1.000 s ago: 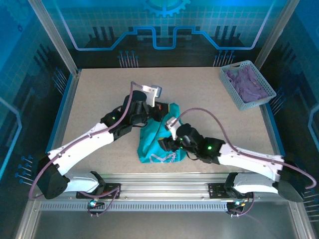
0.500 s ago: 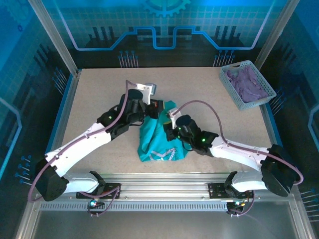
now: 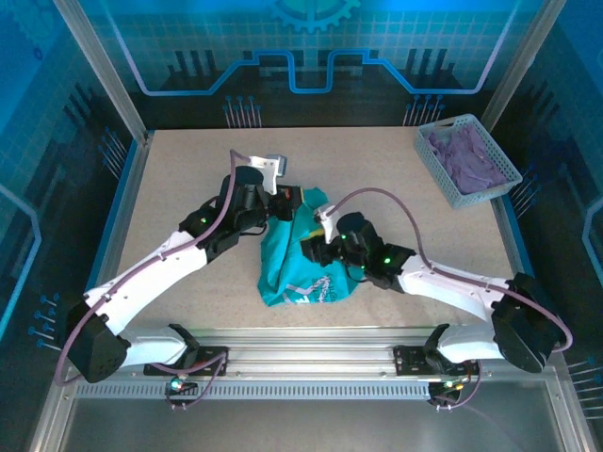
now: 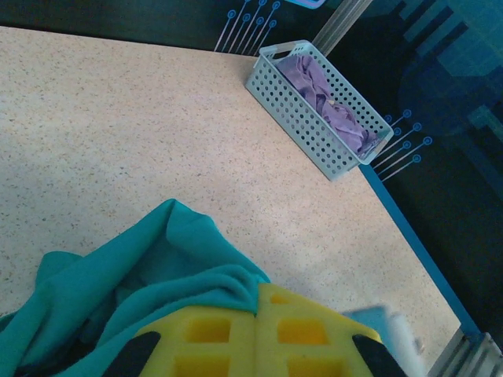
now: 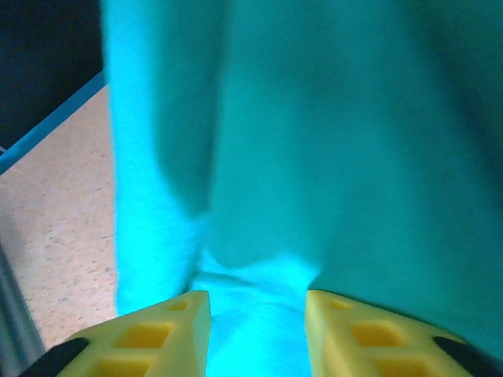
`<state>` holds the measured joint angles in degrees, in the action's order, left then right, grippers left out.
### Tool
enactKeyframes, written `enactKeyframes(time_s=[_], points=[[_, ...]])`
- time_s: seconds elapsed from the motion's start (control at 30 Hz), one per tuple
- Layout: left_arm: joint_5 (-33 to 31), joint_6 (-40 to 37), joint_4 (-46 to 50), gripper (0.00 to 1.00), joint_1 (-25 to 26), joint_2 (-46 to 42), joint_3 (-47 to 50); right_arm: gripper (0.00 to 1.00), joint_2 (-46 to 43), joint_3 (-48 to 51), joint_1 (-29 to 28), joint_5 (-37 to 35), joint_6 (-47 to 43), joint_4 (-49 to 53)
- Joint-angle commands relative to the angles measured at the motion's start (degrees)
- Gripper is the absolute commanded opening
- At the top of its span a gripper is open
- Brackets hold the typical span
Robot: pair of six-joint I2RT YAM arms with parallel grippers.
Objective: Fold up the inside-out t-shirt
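On table (image 3: 188, 179), center-front: t-shirt (image 3: 297, 273) bunched, not yet folded. Left gripper (image 4: 255, 314) clenched on its upper edge; right gripper (image 5: 258, 302) fingers apart, fold btwn, not pinched. Risk of losing fold pre-clamp; of twisting cloth w/ one-sided pull, bunching worse.

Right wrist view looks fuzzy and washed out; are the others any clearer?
Right wrist view: the shirt, very close, is blurred and overbright. Left wrist view: basket sharp, lower right corner smeared. Top view: crisp, blue-lit surroundings.
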<state>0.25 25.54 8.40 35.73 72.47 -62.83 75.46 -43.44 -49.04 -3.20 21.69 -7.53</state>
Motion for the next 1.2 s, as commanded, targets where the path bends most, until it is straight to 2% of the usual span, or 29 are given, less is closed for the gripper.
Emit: enactKeyframes(time_s=[0.0,0.1,0.27,0.5,0.6,0.7,0.8,1.0,1.17], points=[[1.07,0.72,-0.59,0.00,-0.13,-1.53,0.31,0.51,2.91,-2.76,-2.20,-4.65,0.16,0.02],[1.20,0.96,-0.70,0.00,-0.13,-1.80,0.60,0.56,5.79,-3.73,-2.20,-6.85,0.84,-0.96],[0.87,0.83,-0.42,0.00,-0.14,-2.41,0.69,0.50,9.28,-5.03,-1.79,-8.41,0.28,-2.47],[-0.33,0.96,-0.50,0.00,-1.01,-2.77,1.57,0.03,8.10,-3.94,0.27,-5.12,-0.75,-3.72],[-0.25,2.18,-1.34,0.01,-3.26,-2.31,2.63,0.00,4.60,-1.38,2.64,0.28,-1.01,-4.57],[1.33,3.55,-1.73,0.17,-6.58,-0.34,3.30,0.00,1.82,0.89,6.69,9.50,0.72,-6.49],[4.49,4.38,-0.81,0.32,-9.65,1.86,3.47,0.00,0.62,1.93,9.48,15.36,3.04,-7.59],[6.07,3.33,-0.43,0.57,-12.30,-2.81,10.73,0.00,-0.04,2.28,13.98,20.97,6.52,-10.00],[10.03,3.30,-0.04,0.66,-11.96,-3.60,16.67,0.00,0.09,1.34,14.74,21.69,5.40,-8.61]])
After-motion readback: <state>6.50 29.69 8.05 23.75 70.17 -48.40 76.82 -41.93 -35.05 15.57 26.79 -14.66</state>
